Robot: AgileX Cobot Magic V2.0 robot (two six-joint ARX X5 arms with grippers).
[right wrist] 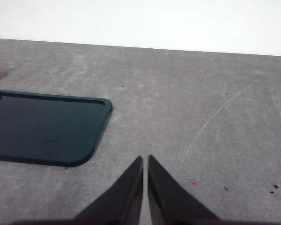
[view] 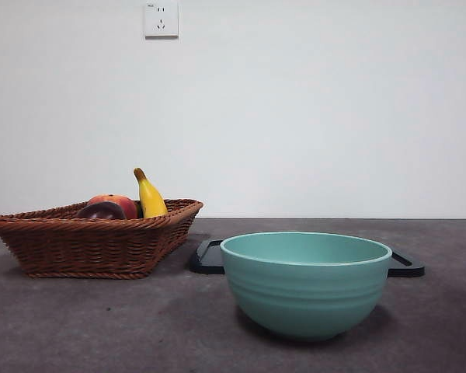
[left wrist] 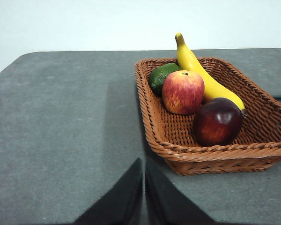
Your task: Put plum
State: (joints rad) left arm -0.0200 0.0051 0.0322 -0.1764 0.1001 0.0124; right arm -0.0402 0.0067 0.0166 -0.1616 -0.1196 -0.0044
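One grey worktop (view: 78, 326) carries one brown woven wicker basket (left wrist: 267, 154), one pale green ribbed bowl (view: 305, 284) beside it, and one flat dark tray (right wrist: 42, 126) behind the bowl. Inside the basket lie four fruits: one yellow banana (left wrist: 201, 77), one red-orange apple-like fruit (left wrist: 182, 92), one dark maroon glossy plum (left wrist: 218, 122) against the basket's near rim, and one green fruit (left wrist: 160, 76). The left hand (left wrist: 144, 164) is clenched empty short of the basket; the right hand (right wrist: 145, 161) is clenched empty too.
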